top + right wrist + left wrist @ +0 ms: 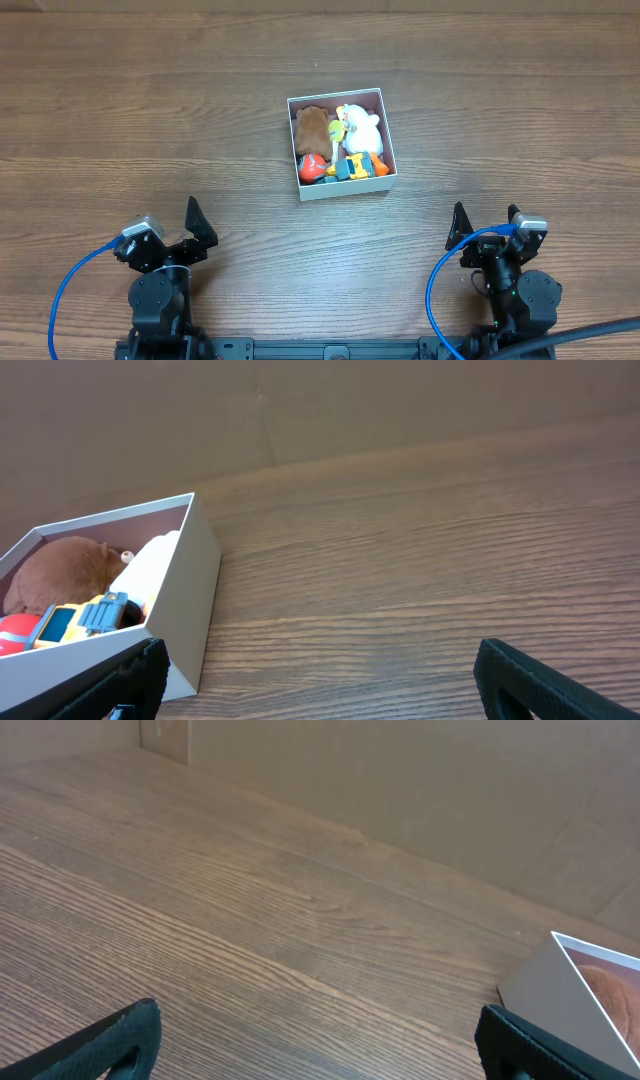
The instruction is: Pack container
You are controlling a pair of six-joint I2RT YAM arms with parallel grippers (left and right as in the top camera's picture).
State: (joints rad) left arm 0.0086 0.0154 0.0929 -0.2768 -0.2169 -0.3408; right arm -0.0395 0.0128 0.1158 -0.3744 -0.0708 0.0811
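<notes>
The container [342, 188] is a square white-walled box at the middle of the table, holding a brown plush [312, 128], a white plush [362, 132], a red toy [311, 168] and a blue-orange toy [355, 167]. Its corner shows in the left wrist view [555, 990] and its side in the right wrist view [185, 590]. My left gripper [193, 232] is open and empty near the front left; in its wrist view [320, 1042] only bare wood lies between the fingers. My right gripper [488, 227] is open and empty near the front right, also seen in its wrist view [320, 678].
The wooden table [120, 120] surrounds the container on all sides. A tan wall [400, 770] stands behind the table's far edge. Blue cables [70, 285] run by both arm bases at the front.
</notes>
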